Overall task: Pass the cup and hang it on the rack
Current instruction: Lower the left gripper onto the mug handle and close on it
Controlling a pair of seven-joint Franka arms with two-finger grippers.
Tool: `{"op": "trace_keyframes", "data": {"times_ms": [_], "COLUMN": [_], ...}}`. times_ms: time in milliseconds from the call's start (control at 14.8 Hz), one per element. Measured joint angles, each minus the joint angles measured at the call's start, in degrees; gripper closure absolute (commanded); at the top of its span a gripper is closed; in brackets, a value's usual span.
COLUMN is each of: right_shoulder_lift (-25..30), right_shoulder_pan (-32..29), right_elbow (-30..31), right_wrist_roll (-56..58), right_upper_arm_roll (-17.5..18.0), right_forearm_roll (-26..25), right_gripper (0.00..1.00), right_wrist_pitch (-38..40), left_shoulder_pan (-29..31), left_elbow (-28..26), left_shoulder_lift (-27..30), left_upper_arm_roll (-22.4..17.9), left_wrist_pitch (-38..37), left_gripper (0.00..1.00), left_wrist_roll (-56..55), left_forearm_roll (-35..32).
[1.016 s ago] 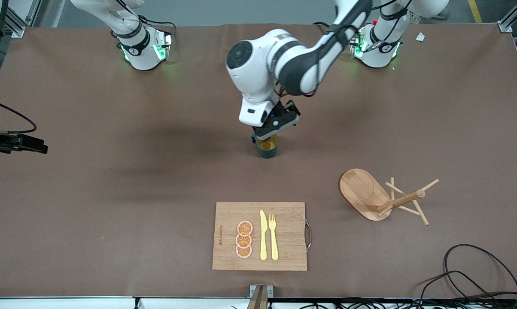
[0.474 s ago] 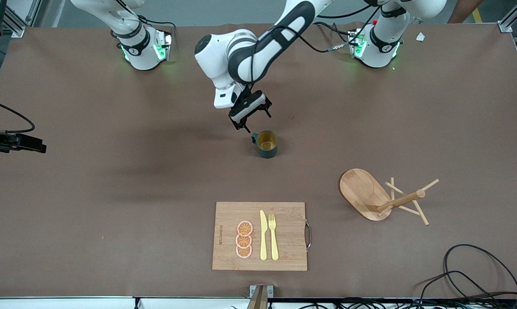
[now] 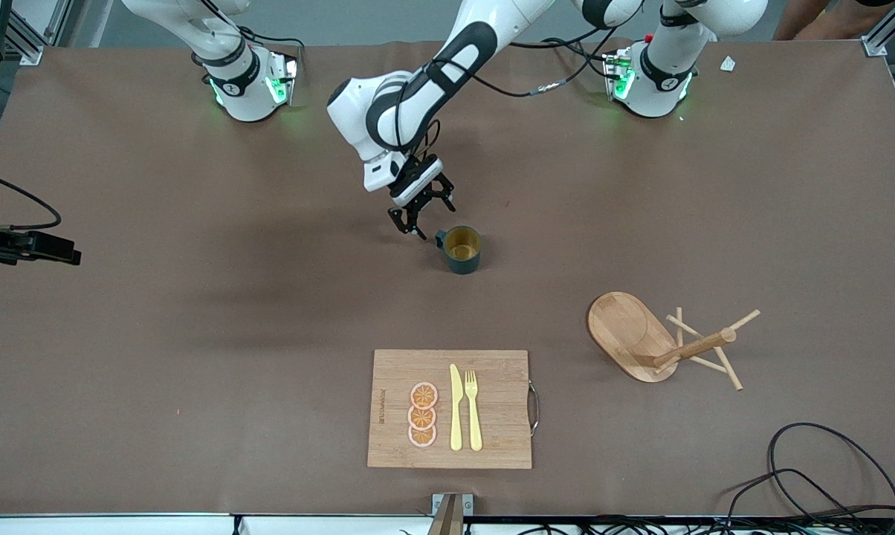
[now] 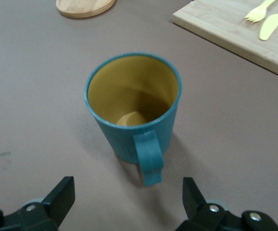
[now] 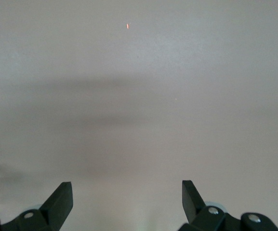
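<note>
The dark teal cup (image 3: pixel 462 250) stands upright on the table, its yellow inside showing and its handle (image 3: pixel 440 238) turned toward my left gripper. My left gripper (image 3: pixel 420 217) is open and empty, low beside the handle and apart from it. In the left wrist view the cup (image 4: pixel 131 103) stands just ahead of the open gripper (image 4: pixel 129 202). The wooden rack (image 3: pixel 629 334) lies tipped over, its post (image 3: pixel 696 345) and pegs pointing toward the left arm's end. My right gripper (image 5: pixel 127 202) is open over bare table and waits.
A bamboo cutting board (image 3: pixel 492 379) nearer the front camera than the cup holds orange slices (image 3: pixel 422 414), a yellow knife (image 3: pixel 456 407) and a fork (image 3: pixel 473 409). Black cables (image 3: pixel 826 475) lie at the front corner toward the left arm's end.
My left gripper was high above the cup a second ago. It has come down, moved toward the right arm's end, and now is open beside the handle. The cup has not moved.
</note>
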State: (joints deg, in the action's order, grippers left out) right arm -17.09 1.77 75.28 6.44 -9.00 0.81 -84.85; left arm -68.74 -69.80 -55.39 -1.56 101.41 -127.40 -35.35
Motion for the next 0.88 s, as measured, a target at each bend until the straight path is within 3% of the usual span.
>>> {"op": "trace_keyframes", "data": {"times_ms": [406,542,881], "right_shoulder_lift": [0.4,0.6,2.3], "right_shoulder_pan": [0.0,-0.1,-0.9], "right_elbow": [-0.3,-0.5,-0.7], "right_wrist_roll": [-4.1,-6.3,-11.0], "right_upper_arm_roll": [1.2,2.2,6.5], "right_forearm_roll": [0.2,0.2,0.2], "right_gripper": [0.0,0.0,0.0], "right_wrist_pitch": [0.3,0.9,1.2], "left_shoulder_pan": [-0.9,-0.9,-1.0], "left_elbow": [2.9,3.1,3.2], "left_shoulder_lift": [-3.0,-3.0,-3.1], "left_upper_arm_roll": [-2.6,-2.8,-2.8], "left_wrist_pitch": [0.1,0.3,0.3], "left_gripper": [0.15,0.26,0.38], "left_wrist_roll": [-3.1,-3.1,-3.1], "left_forearm_roll": [0.0,0.0,0.0]}}
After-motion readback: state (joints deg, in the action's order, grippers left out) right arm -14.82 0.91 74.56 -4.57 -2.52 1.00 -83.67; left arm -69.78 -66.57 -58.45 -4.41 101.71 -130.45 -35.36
